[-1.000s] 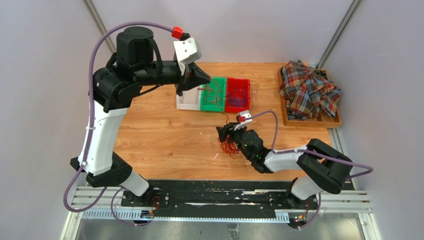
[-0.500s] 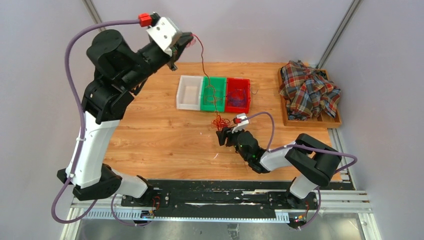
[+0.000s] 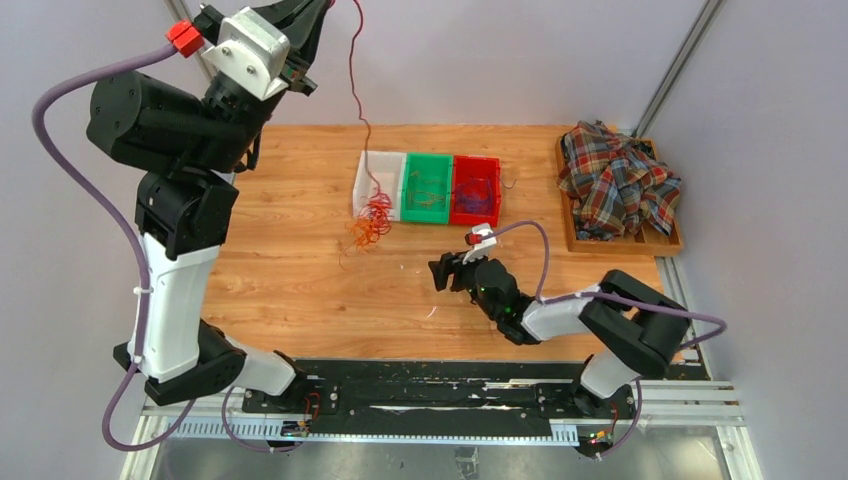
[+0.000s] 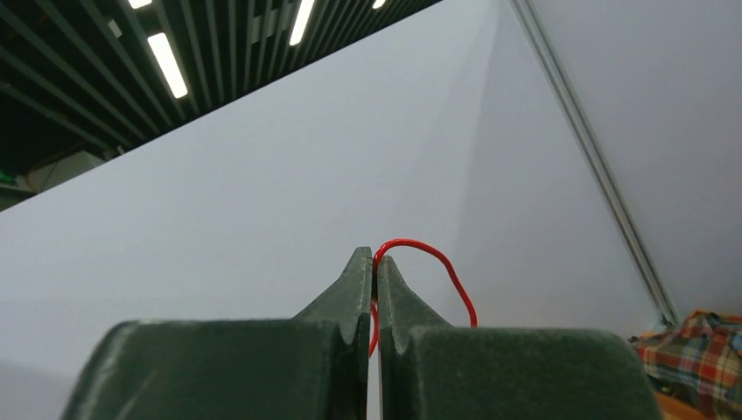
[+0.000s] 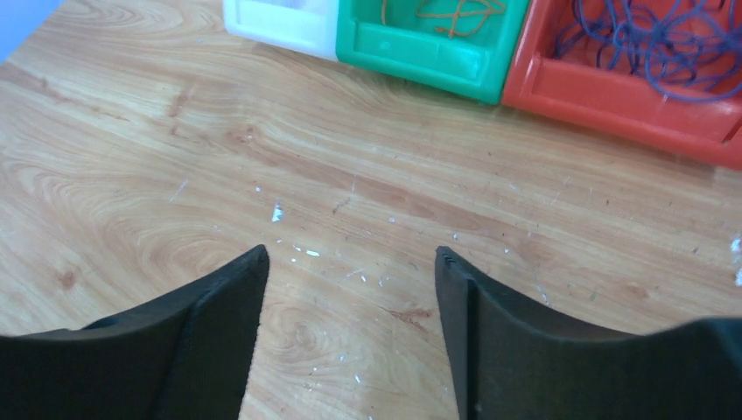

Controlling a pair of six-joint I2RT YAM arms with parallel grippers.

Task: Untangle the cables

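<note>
My left gripper (image 3: 325,8) is raised high at the top left, shut on a thin red cable (image 4: 437,262). The cable (image 3: 353,70) hangs down to a wiry red bunch (image 3: 372,220) dangling beside the white bin (image 3: 372,168). An olive-orange cable (image 3: 428,197) lies in the green bin (image 3: 428,165), also in the right wrist view (image 5: 455,13). Purple cable (image 3: 480,192) lies in the red bin (image 3: 478,163), also in the right wrist view (image 5: 665,31). My right gripper (image 3: 442,272) is open and empty, low over the bare wood (image 5: 350,262).
A wooden tray (image 3: 675,243) with a plaid cloth (image 3: 615,180) stands at the right. Three bins stand side by side at the table's middle back. Grey walls surround the table.
My left gripper has risen up and left, pulling the red bunch away from my right gripper to beside the white bin. My right gripper has let go and is open.
</note>
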